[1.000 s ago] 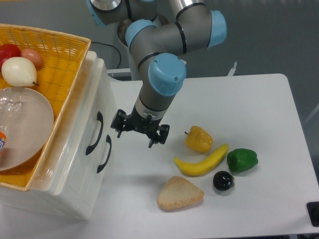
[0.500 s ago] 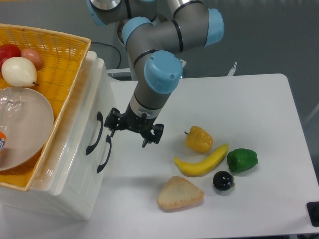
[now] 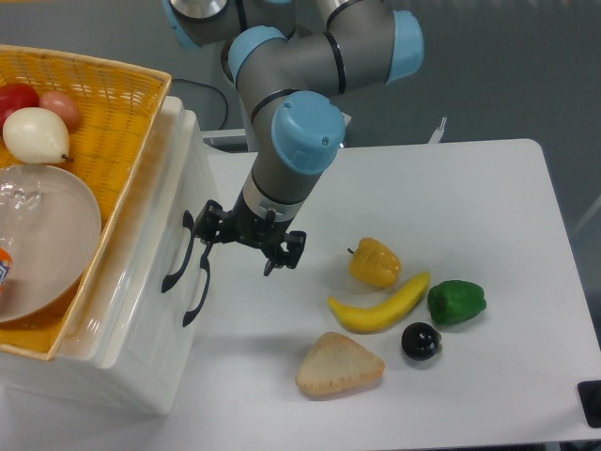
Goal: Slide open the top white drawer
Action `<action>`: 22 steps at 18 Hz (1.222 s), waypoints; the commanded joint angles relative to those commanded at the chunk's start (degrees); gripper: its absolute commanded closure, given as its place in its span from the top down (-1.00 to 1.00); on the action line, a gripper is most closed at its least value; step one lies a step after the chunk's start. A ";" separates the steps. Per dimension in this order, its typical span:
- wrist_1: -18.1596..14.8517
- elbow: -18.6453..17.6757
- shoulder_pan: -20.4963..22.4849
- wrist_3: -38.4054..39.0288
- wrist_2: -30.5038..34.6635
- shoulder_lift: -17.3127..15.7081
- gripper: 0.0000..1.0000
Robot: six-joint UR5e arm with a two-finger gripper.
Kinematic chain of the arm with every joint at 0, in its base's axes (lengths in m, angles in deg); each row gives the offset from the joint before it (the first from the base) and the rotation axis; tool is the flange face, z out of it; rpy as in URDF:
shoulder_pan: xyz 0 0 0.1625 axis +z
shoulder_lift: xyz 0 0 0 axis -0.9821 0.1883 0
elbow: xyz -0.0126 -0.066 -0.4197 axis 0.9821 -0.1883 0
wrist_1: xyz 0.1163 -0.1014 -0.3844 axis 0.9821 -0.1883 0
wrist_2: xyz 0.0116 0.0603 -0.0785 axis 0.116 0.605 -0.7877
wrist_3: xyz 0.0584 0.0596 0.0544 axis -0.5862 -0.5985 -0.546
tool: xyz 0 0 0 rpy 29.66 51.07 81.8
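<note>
Pincer (image 3: 240,242) hanging well above the worktop (image 3: 470,188), fingers spread apart, nothing between them. One fingertip (image 3: 207,235) right at the black handle of the top white drawer (image 3: 175,246); contact impossible to confirm. Drawer sitting pushed in, flush with the white cabinet front at the left of the worktop, above the lower white drawer (image 3: 199,289) with a matching handle. On top of the cabinet, a yellow wicker basket (image 3: 122,122) holding a clear bowl (image 3: 47,235), a pale onion (image 3: 36,133) and a tomato (image 3: 15,99). To the right of the pincer, well apart: yellow pepper (image 3: 374,262), banana (image 3: 380,305), green pepper (image 3: 456,302), small dark fruit (image 3: 421,340), bread slice (image 3: 339,365).
</note>
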 joint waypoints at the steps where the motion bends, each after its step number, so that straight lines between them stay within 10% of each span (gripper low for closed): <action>1: -0.09 0.00 0.00 0.00 0.00 0.00 1.00; 22: -1.32 -0.44 -0.62 3.08 -2.46 0.09 1.00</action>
